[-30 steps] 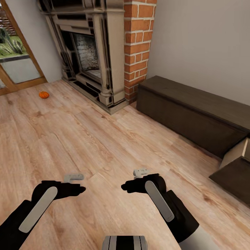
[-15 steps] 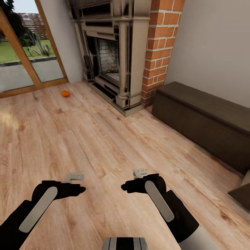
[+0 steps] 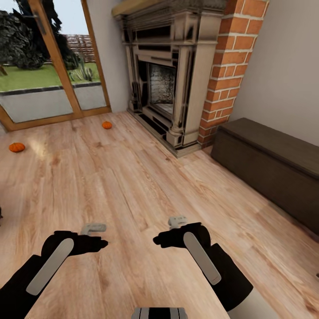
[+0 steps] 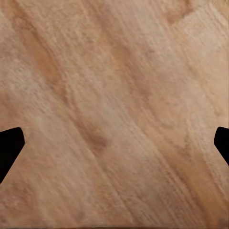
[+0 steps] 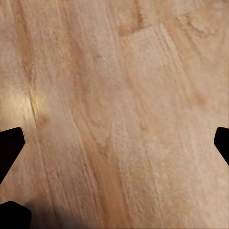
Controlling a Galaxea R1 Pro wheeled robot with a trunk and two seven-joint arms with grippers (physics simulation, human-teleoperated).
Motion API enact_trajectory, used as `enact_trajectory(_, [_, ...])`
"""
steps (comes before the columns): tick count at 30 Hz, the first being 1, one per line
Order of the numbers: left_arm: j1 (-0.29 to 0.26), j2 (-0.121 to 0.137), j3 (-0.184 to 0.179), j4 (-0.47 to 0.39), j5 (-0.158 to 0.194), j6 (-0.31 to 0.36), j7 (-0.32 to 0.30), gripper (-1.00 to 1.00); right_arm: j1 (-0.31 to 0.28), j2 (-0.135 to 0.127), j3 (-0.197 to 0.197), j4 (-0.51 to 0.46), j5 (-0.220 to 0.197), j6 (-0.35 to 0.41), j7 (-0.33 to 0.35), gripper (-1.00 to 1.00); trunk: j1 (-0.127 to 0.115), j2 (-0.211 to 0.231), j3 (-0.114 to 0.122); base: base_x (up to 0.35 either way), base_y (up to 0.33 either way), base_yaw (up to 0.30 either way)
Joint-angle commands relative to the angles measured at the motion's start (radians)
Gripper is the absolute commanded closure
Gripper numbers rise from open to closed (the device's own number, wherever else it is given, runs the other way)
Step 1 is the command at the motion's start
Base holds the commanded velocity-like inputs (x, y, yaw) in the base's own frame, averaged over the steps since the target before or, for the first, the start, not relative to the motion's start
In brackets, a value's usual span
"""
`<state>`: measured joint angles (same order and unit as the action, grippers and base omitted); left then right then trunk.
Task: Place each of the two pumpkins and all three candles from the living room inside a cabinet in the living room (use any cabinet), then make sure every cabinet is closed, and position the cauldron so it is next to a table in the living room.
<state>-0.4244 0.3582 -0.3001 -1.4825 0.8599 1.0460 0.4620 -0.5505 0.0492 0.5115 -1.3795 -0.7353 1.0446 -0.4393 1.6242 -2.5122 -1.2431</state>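
Two orange pumpkins lie on the wood floor far ahead of me: one pumpkin (image 3: 106, 125) in front of the glass door near the fireplace, the other pumpkin (image 3: 17, 147) further left. The long dark brown cabinet (image 3: 274, 164) stands along the right wall, and the fronts I can see are shut. My left gripper (image 3: 105, 243) and right gripper (image 3: 156, 240) hang low in front of me over bare floor. Both are open and empty; in the wrist views the left gripper (image 4: 114, 143) and right gripper (image 5: 114, 143) show dark fingertips wide apart. Candles and cauldron are out of view.
A stone fireplace (image 3: 173, 84) with a brick column (image 3: 232, 57) juts out ahead on the right. A glass door (image 3: 44, 66) with a wooden frame closes the far left. Open wood floor (image 3: 133, 186) stretches between me and the pumpkins. A dark sliver (image 3: 1, 212) shows at the left edge.
The view has swung left: the second pumpkin and more of the door came in, and the cabinet's open drawer slid out on the right. Both arms hold the same pose.
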Motion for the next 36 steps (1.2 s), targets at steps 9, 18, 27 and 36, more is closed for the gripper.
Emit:
enact_trajectory(9, [-0.001, 0.0, -0.002, 0.01, 0.009, 0.001, 0.01, -1.0, 0.0, -0.005, 0.013, -0.039, -0.009, 0.0, -0.009, -1.0, -0.004, 0.002, 0.033, -0.042, 0.0, 0.091])
enact_trajectory(18, [-0.002, -0.001, -0.002, 0.011, 0.008, 0.001, 0.01, -1.0, 0.0, -0.005, 0.014, -0.056, -0.008, 0.001, -0.009, -1.0, -0.008, 0.004, 0.068, -0.164, 0.0, 0.004])
enact_trajectory(27, [-0.002, -0.001, -0.002, 0.011, 0.008, 0.001, 0.01, -1.0, 0.0, -0.005, 0.01, -0.06, -0.007, -0.004, -0.012, -1.0, -0.012, 0.006, 0.103, -0.065, 0.0, 0.0])
enact_trajectory(36, [-0.004, -0.001, -0.001, 0.012, 0.008, 0.001, 0.01, -1.0, 0.0, -0.004, 0.011, -0.064, -0.007, -0.006, -0.019, -1.0, -0.016, 0.008, 0.14, -0.003, 0.0, 0.119])
